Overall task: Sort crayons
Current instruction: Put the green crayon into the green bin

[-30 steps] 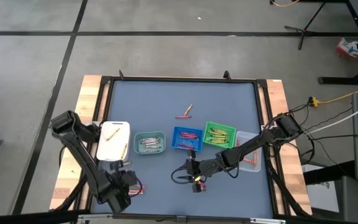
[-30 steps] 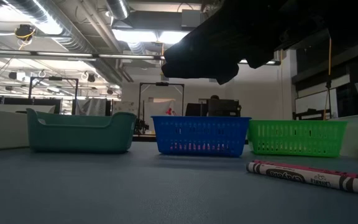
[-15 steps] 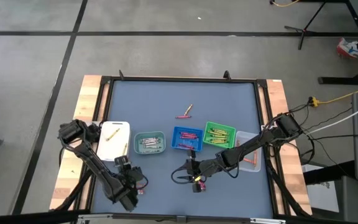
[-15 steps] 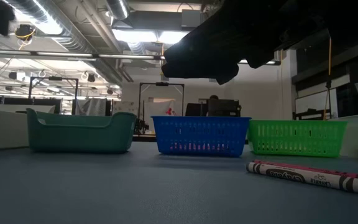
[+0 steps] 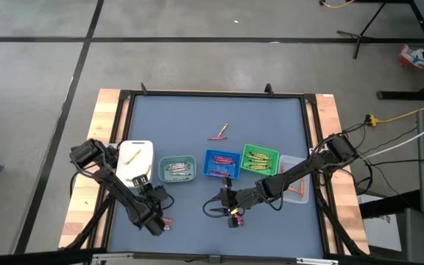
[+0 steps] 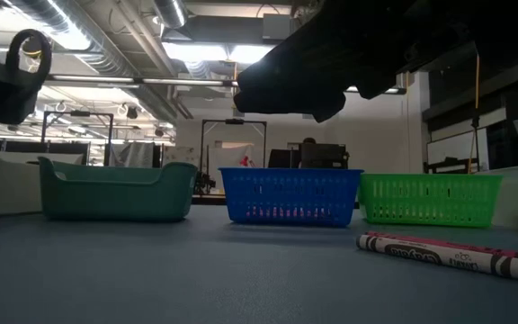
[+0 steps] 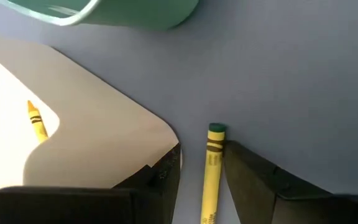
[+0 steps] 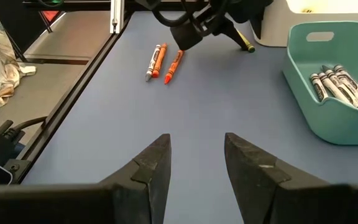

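Left hand (image 7: 201,180) straddles a slim paper-wrapped yellow crayon (image 7: 211,168); right hand (image 8: 196,158) hovers parted, empty.

My left wrist view cuts off the yellow crayon's (image 7: 211,171) lower end; low view crops the grey crayon's (image 6: 448,256) right tip.

crayons (image 5: 254,157) | sorted by colour in trays | two loose mid-table | yellow one (image 7: 211,168) between left claw's open fingers

Blue table (image 5: 197,125) carries five trays (image 5: 177,168) and loose crayons (image 5: 218,133)
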Tool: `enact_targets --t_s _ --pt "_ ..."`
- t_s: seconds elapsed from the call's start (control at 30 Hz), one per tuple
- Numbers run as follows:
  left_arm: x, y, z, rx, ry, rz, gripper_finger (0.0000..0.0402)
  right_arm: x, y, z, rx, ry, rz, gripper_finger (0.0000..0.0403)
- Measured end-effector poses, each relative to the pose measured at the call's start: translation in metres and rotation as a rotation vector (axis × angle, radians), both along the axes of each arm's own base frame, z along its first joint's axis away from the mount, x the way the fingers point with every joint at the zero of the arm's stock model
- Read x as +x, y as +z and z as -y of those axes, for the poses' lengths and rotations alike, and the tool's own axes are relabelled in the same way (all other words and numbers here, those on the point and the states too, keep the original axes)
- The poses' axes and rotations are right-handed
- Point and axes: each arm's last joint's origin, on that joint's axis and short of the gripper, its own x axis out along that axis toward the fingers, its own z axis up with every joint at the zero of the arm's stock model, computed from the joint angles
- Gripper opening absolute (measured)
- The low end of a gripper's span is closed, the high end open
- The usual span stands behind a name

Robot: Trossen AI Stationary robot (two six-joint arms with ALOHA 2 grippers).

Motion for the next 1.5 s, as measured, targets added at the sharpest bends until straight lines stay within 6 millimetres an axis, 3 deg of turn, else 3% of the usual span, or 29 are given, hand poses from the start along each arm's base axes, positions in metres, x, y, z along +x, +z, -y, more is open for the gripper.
enact_targets --t_s 0.33,0.87,1.5 --pt "0.0 -0.004 0.002 -0.057 0.008 -0.011 0.011 0.0 0.0 0.0 -0.001 0.0 0.0 0.015" --pt "0.008 0.005 0.01 -0.118 0.004 -0.01 0.0005 0.0 0.0 0.0 0.0 0.001 0.0 0.015" --pt "0.015 0.008 0.003 -0.138 0.048 -0.029 0.0001 0.0 0.0 0.0 0.0 0.002 -0.001 0.015"
